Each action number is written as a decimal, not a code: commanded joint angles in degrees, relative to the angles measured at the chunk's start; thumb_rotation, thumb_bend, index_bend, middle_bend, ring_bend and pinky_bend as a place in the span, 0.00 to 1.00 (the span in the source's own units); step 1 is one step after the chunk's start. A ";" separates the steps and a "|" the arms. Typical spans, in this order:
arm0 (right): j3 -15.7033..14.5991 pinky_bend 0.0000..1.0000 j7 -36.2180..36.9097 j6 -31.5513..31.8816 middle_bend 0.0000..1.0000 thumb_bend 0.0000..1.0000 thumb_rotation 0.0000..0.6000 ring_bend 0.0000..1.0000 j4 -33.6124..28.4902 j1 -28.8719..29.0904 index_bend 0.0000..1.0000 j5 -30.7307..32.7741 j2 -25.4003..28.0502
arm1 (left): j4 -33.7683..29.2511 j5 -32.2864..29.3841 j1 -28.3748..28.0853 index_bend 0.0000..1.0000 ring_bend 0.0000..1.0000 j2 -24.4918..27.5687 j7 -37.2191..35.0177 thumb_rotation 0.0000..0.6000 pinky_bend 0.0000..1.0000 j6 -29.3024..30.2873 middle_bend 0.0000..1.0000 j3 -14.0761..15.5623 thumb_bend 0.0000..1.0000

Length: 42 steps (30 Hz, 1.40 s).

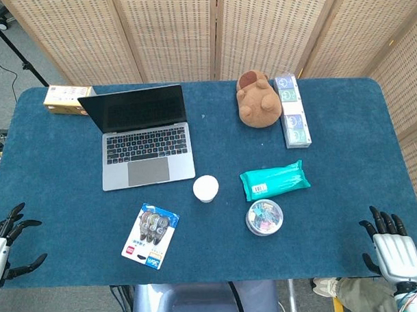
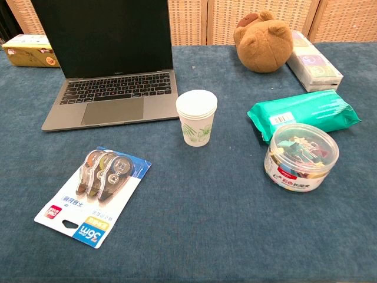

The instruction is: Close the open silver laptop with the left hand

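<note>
The silver laptop stands open on the left half of the blue table, its dark screen upright and facing me. In the chest view the laptop fills the upper left, lid raised. My left hand hangs at the table's near left edge, fingers spread, holding nothing, well away from the laptop. My right hand is at the near right corner, fingers apart and empty. Neither hand shows in the chest view.
A paper cup stands just right of the laptop's front corner. A correction-tape pack lies in front of the laptop. A yellow box sits behind the laptop. A green wipes pack, clip tub, plush bear and long box are on the right.
</note>
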 commanded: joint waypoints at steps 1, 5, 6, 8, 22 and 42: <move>0.02 0.00 0.03 0.05 0.00 0.37 1.00 0.00 0.00 -0.01 0.22 0.02 0.02 | 0.02 0.03 -0.02 0.33 0.15 -0.03 0.04 1.00 0.14 -0.05 0.08 0.03 0.19; 0.04 0.00 0.09 0.17 0.00 0.37 1.00 0.00 -0.05 -0.07 0.22 0.00 0.07 | 0.00 0.16 -0.05 0.33 0.15 -0.05 0.17 1.00 0.14 -0.19 0.08 0.18 0.19; 0.04 0.00 0.11 0.26 0.00 0.37 1.00 0.00 -0.07 -0.10 0.22 -0.06 0.09 | 0.01 0.20 -0.05 0.33 0.15 -0.06 0.20 1.00 0.14 -0.18 0.08 0.19 0.19; 0.04 0.00 0.17 0.41 0.00 0.37 1.00 0.00 -0.13 -0.18 0.22 -0.12 0.16 | 0.02 0.24 -0.08 0.33 0.15 -0.08 0.20 1.00 0.14 -0.23 0.08 0.22 0.19; 0.52 0.00 1.18 0.49 0.00 0.37 1.00 0.00 0.35 -0.25 0.22 1.00 0.59 | 0.38 0.22 -1.11 0.33 0.15 -0.43 0.32 1.00 0.14 -1.04 0.08 -0.39 0.19; 0.74 0.00 1.91 -0.31 0.00 0.37 1.00 0.00 0.44 0.03 0.22 2.23 0.78 | 5.46 -2.50 -22.77 0.33 0.14 0.30 -0.84 1.00 0.14 -18.46 0.08 -14.01 0.19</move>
